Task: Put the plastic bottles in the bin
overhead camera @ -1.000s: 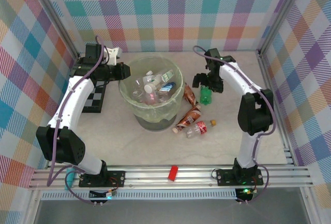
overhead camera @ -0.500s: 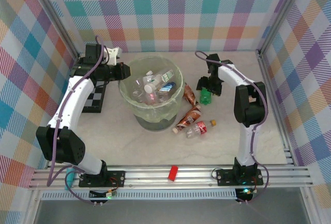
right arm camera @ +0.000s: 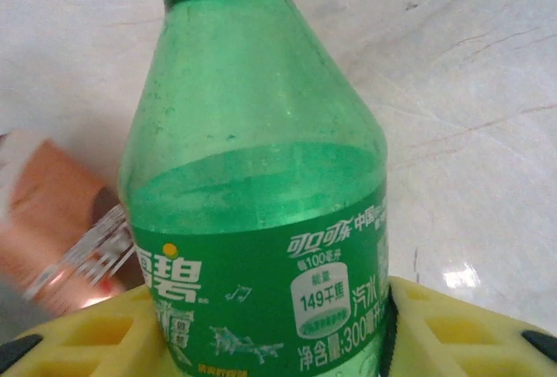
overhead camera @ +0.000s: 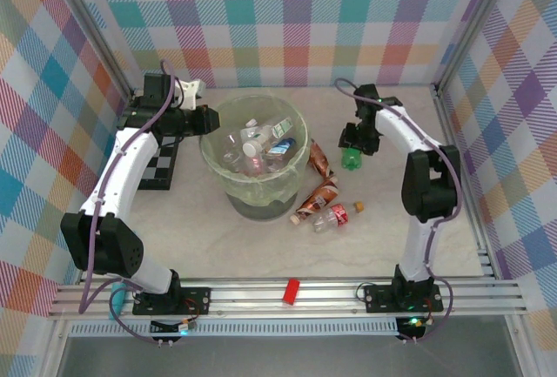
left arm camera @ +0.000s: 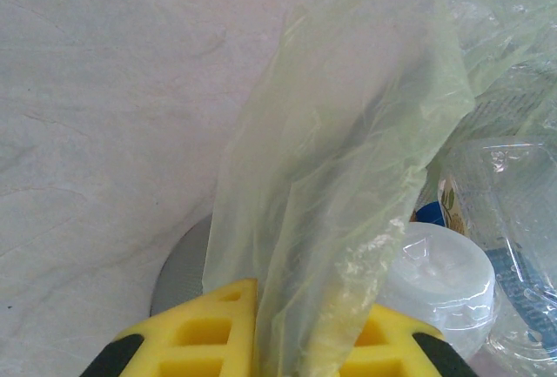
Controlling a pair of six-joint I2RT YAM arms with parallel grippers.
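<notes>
Standing at mid-table [overhead camera: 218,242] in the top view, the bin [overhead camera: 261,198] holds a heap of bottles [overhead camera: 257,144]. The left gripper [overhead camera: 211,121] sits at the bin's left rim. The right gripper [overhead camera: 352,151] is to the right of the bin, set around a green bottle [overhead camera: 350,164]. Between that bottle and the bin lie two brown bottles [overhead camera: 317,178], and a clear bottle [overhead camera: 331,217] with a red label lies just beside the nearer one. A chessboard [overhead camera: 161,168] lies behind the left arm, and a red block [overhead camera: 291,291] sits on the near rail.

In the left wrist view, the left gripper [left arm camera: 296,329] is pinched narrow on the pale-green liner [left arm camera: 339,177], which rises in a fold from between its yellow pads [left arm camera: 200,338]. To the right, a white cap [left arm camera: 439,272] and clear plastic show inside the bin.

In the right wrist view, the green bottle [right arm camera: 257,220] sits between the right gripper's [right arm camera: 270,342] yellow pads [right arm camera: 452,329], neck pointing away. The pads lie against its label on both sides, closing on it. A brown bottle [right arm camera: 52,220] lies blurred on the table at the left.
</notes>
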